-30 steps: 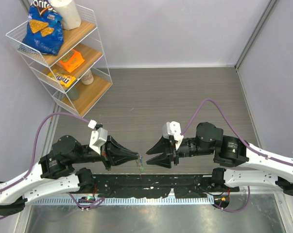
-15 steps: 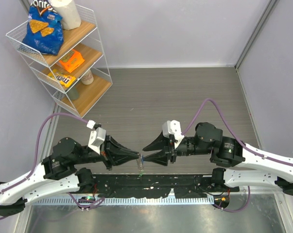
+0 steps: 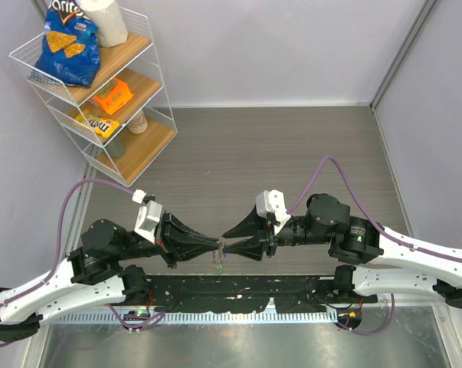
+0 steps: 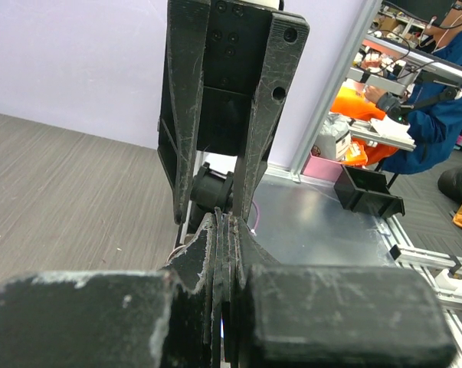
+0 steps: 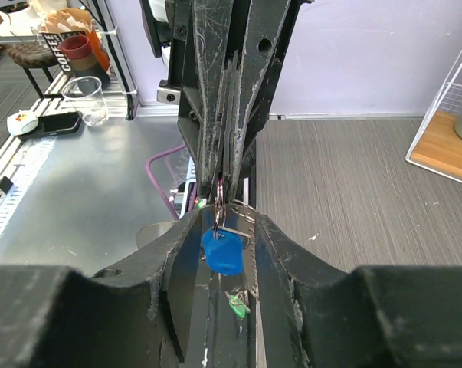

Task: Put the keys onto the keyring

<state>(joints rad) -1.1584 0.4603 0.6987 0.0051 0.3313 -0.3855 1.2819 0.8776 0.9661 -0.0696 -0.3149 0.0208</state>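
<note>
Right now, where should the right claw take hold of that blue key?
Probably the blue plastic head, its broadest part. It hangs off the keyring pinched in the left gripper's shut tips, between the right gripper's open fingers, so closing level from both sides should catch it. The blade is hidden.

My top camera sits high above and behind my bases, looking down over the whole table [image 3: 292, 153]. The left wrist camera rides close behind my left gripper [image 4: 223, 224], facing right along the near edge; the right one, behind my right gripper [image 5: 224, 220], faces left. All three share the spot where the tips meet.
</note>
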